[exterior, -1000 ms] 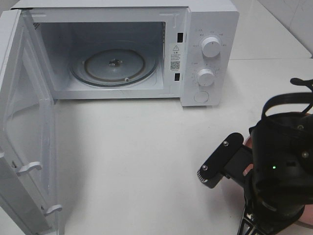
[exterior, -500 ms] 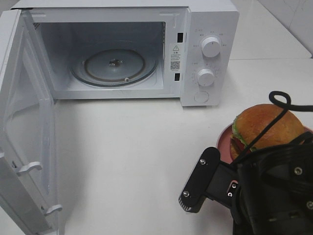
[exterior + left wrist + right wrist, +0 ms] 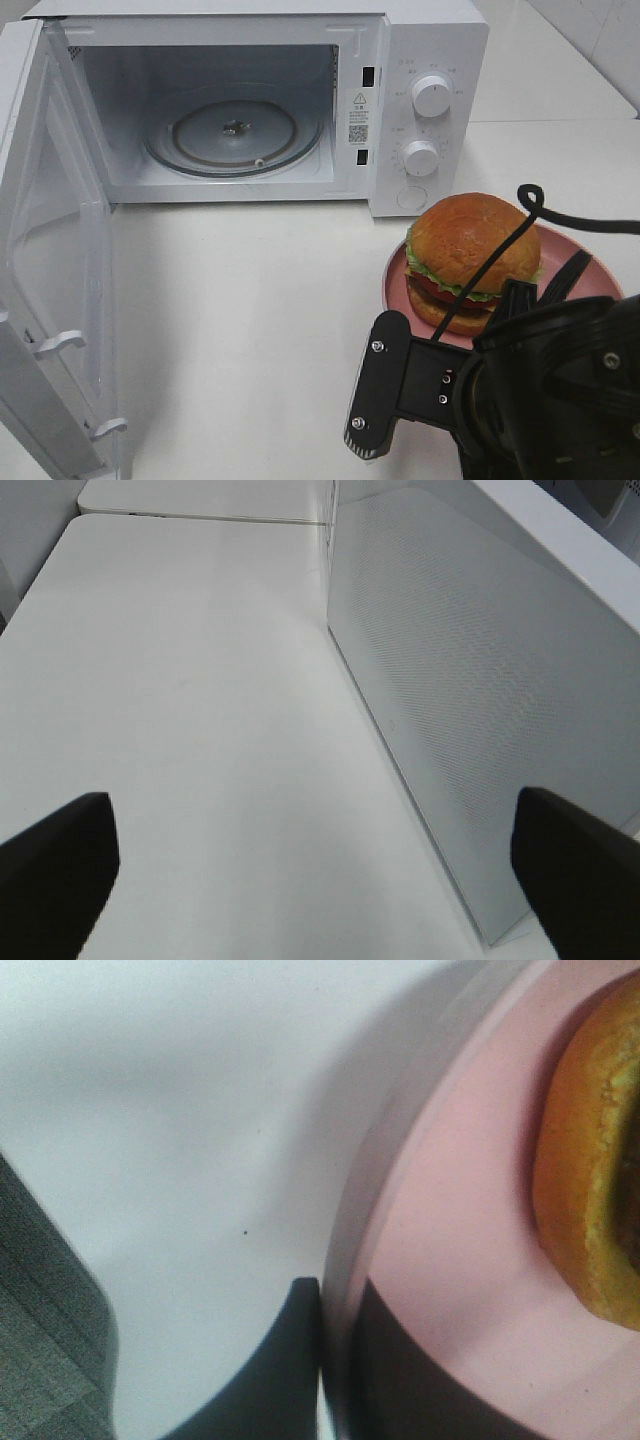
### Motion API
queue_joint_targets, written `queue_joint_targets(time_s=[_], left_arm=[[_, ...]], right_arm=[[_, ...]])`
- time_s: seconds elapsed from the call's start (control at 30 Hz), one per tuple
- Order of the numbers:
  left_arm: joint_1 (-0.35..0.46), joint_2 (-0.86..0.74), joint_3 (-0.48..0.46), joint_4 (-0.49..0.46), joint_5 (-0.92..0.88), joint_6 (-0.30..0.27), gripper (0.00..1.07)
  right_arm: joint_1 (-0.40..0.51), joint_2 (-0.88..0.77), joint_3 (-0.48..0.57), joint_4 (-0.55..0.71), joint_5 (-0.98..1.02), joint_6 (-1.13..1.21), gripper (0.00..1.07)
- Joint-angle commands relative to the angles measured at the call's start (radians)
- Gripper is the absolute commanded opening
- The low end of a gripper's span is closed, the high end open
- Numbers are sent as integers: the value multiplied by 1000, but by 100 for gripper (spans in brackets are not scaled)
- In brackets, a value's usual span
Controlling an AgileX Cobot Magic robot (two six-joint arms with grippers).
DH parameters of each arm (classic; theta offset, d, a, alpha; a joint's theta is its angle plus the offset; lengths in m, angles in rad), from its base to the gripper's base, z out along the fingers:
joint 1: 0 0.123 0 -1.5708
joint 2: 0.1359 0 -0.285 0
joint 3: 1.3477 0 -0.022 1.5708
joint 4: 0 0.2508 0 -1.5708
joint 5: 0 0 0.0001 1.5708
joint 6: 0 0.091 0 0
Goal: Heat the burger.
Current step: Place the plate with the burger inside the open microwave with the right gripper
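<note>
On white table (image 3: 250, 300), open microwave (image 3: 430, 40), burger (image 3: 465, 245) on pink plate (image 3: 590, 275)

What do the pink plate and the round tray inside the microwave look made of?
The pink round plate: probably plastic or glazed ceramic; smooth, even colour, soft sheen. The round clear turntable tray in the white microwave: likely glass; see-through, with a glinting rim.

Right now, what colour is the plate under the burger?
Pink plate, clearest in the exterior high view.
</note>
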Motion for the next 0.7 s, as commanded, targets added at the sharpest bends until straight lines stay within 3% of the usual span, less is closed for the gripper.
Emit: queue_joint_targets(time_s=[0.03, 0.7], left_arm=[[-2, -14, 2, 1, -14, -3, 100], [-2, -14, 2, 1, -14, -3, 100]], right_arm=[[1, -8, -10, -93, -2, -36, 0], [-2, -8, -10, -204, -227, -303, 0]])
